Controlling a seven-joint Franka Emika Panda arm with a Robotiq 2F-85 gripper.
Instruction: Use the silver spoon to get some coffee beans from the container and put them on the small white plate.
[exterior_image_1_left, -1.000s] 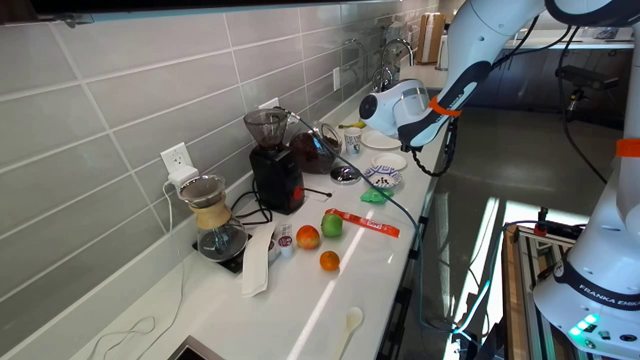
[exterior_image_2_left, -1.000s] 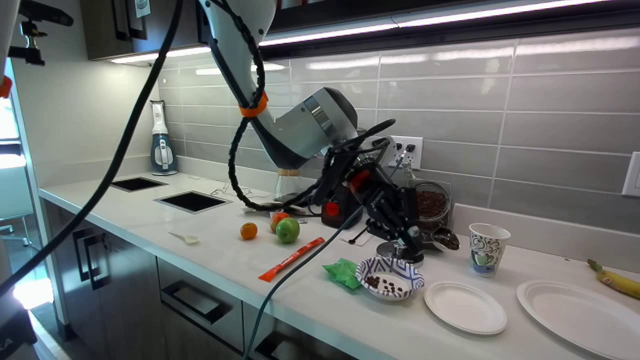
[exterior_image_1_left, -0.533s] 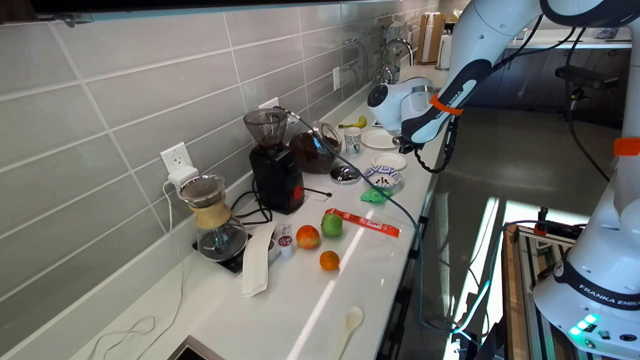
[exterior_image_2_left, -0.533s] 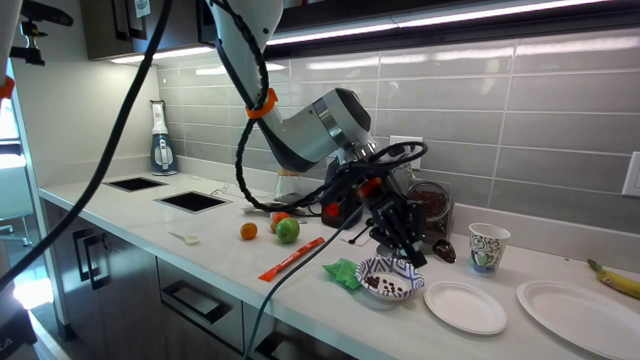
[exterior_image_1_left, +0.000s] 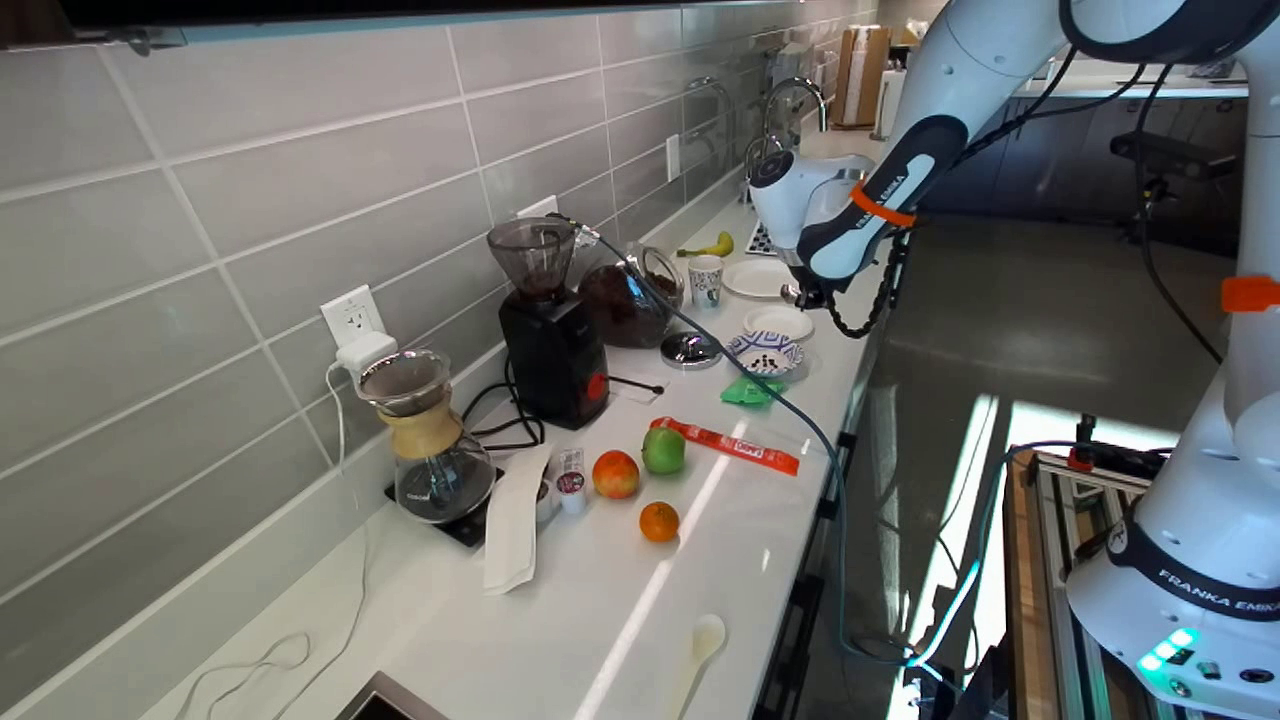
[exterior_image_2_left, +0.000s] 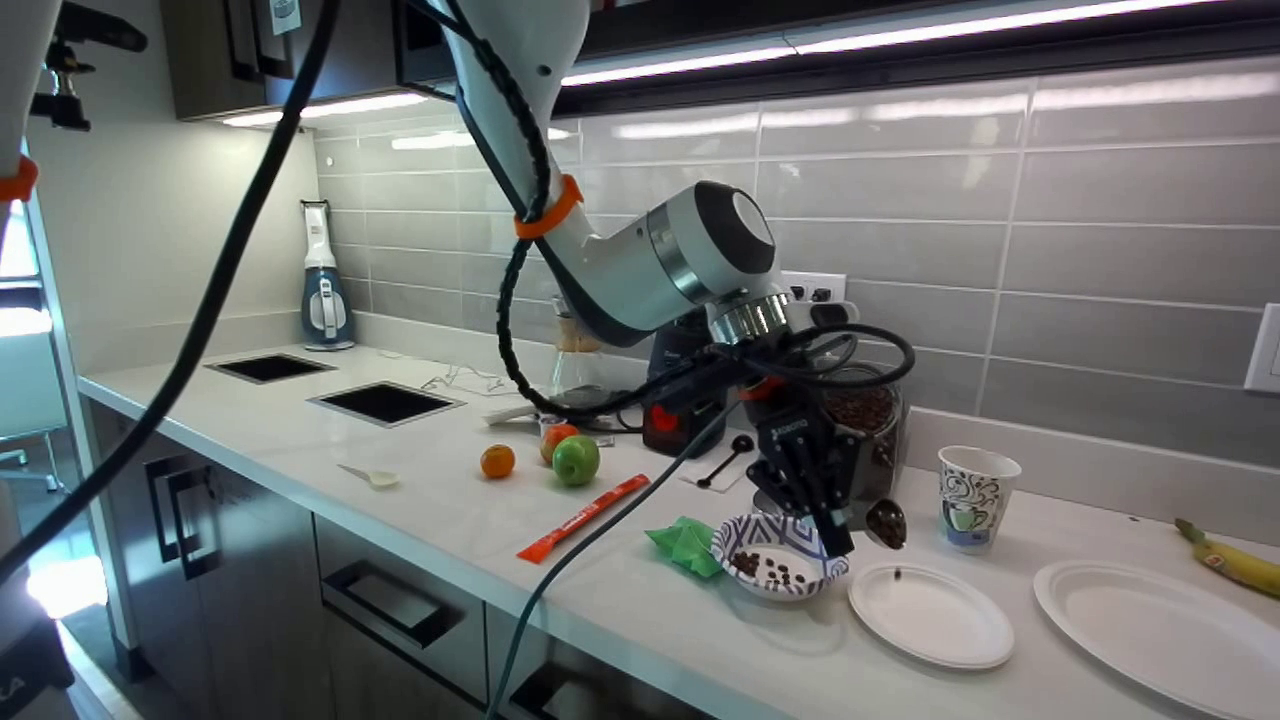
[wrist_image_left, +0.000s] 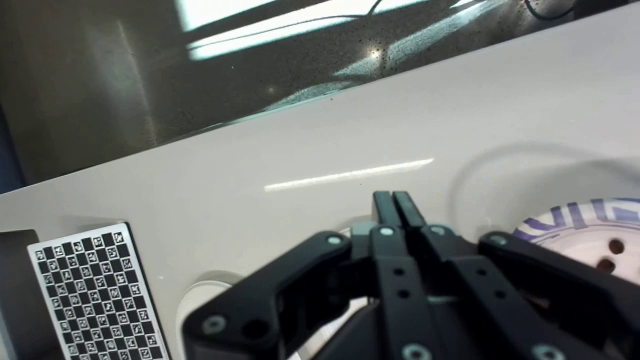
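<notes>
The container is a glass jar of dark coffee beans; it shows in both exterior views. The small white plate lies beside the patterned bowl and also shows in the other exterior picture. My gripper is low near the plate's far left rim. It is shut on the silver spoon, whose handle is hidden. The spoon's bowl hangs over the plate's far edge and looks dark; I cannot tell how many beans it holds. A dark speck, likely a bean, shows at the plate. The wrist view shows closed fingertips.
A blue-patterned bowl with some beans stands beside the gripper. A paper cup stands behind the plate, a larger white plate to its right. A green wrapper and a cable lie left. A checkered board shows in the wrist view.
My gripper has moved away from the jar toward the small white plate, and the spoon has tilted and come lower. A dark speck now shows at the plate's far rim.
</notes>
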